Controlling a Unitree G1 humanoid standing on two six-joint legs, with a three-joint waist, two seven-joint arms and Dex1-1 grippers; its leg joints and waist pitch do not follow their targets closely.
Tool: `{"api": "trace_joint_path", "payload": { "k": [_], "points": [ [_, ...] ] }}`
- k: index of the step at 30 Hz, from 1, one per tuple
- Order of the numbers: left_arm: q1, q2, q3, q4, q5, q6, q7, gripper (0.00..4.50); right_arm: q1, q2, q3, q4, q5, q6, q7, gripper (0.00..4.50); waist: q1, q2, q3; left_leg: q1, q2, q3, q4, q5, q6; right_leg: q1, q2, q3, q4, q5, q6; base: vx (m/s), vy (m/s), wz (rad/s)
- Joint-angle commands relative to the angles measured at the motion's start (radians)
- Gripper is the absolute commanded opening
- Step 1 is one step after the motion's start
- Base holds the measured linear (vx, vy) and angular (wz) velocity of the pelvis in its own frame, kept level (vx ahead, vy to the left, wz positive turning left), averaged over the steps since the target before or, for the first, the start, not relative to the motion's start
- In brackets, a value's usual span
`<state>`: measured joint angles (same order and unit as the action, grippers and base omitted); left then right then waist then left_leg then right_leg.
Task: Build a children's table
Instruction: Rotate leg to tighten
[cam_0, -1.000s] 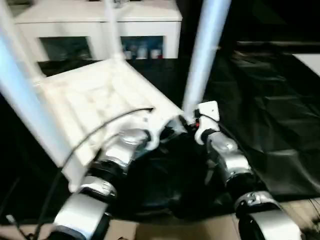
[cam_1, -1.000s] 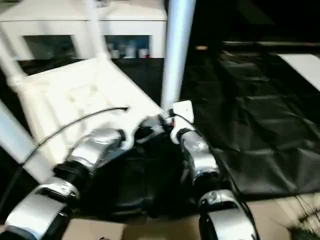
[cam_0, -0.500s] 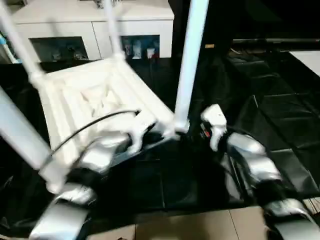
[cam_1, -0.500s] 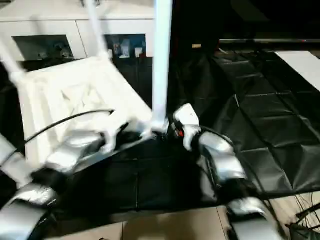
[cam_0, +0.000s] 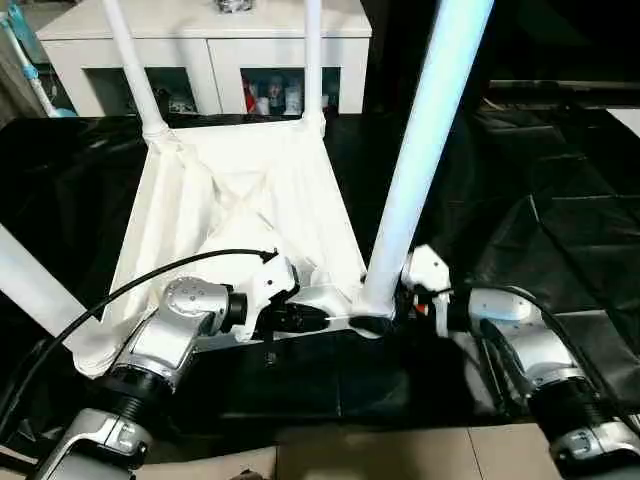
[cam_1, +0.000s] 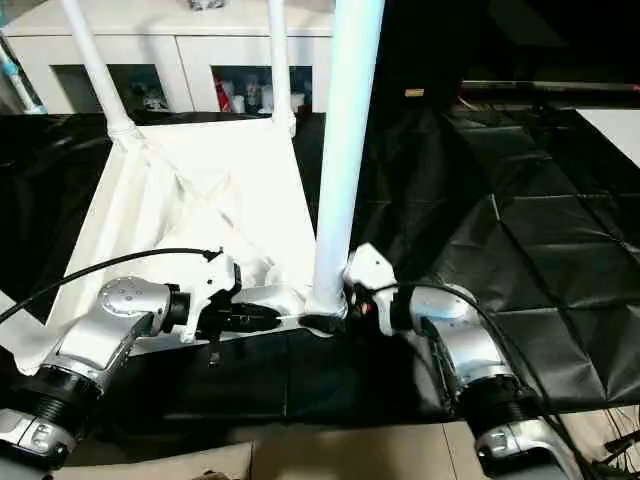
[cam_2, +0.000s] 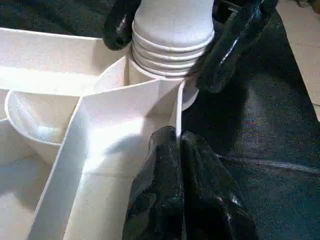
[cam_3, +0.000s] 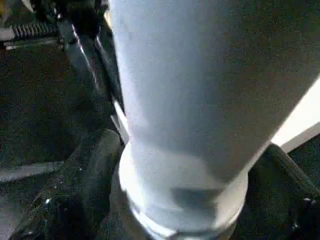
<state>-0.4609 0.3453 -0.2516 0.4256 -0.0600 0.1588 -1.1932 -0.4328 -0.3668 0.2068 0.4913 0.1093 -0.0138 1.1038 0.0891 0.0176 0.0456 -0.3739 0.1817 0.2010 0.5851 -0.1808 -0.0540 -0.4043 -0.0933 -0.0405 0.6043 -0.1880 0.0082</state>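
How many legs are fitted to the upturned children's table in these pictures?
4: far left corner, far right corner, near right corner between the right gripper's fingers, near left corner.

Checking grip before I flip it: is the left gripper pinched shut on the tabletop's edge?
Yes, the left gripper is shut on the thin side wall of the tabletop beside the corner socket.

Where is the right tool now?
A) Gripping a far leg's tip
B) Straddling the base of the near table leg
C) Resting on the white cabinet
B: the right tool has one black finger on each side of the near leg at its socket.
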Motion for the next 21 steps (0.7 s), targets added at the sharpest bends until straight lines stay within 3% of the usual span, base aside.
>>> {"api": "trace_joint_path", "payload": {
  "k": [1,6,13,21],
  "points": [
    [0.015,-0.012,0.0,-0.024,-0.042,0.007,-0.012,0.0,-0.002,-0.01,0.012,0.0,-0.015,-0.013,0.003,3.65,-0.002,-0.016,-0.055,0.012,0.05,-0.019,-0.073,-0.226,0.069,0.038,-0.051,0.036,-0.07,-0.2,-0.233,0.0,0.0,0.0],
    [0.018,-0.011,0.0,-0.031,-0.042,0.017,-0.01,0.0,-0.009,-0.002,-0.006,0.01,0.002,0.0,0.001,3.51,-0.003,-0.015,-0.057,0.012,0.05,-0.019,-0.071,-0.216,0.074,0.04,-0.05,0.035,-0.068,-0.181,-0.24,0.0,0.0,0.0],
    [0.023,-0.008,0.0,-0.034,-0.042,0.028,-0.012,0.0,-0.009,0.003,-0.01,0.014,0.015,0.005,0.009,2.91,-0.002,-0.018,-0.058,0.011,0.049,-0.018,-0.068,-0.192,0.088,0.043,-0.05,0.033,-0.064,-0.153,-0.248,0.0,0.0,0.0],
    [0.031,0.001,-0.004,-0.042,-0.043,0.042,-0.023,0.0,-0.007,0.011,-0.008,0.022,0.022,0.005,0.013,2.7,-0.002,-0.017,-0.059,0.012,0.049,-0.018,-0.066,-0.191,0.089,0.042,-0.049,0.033,-0.063,-0.151,-0.254,0.0,0.0,0.0]
  ]
}}
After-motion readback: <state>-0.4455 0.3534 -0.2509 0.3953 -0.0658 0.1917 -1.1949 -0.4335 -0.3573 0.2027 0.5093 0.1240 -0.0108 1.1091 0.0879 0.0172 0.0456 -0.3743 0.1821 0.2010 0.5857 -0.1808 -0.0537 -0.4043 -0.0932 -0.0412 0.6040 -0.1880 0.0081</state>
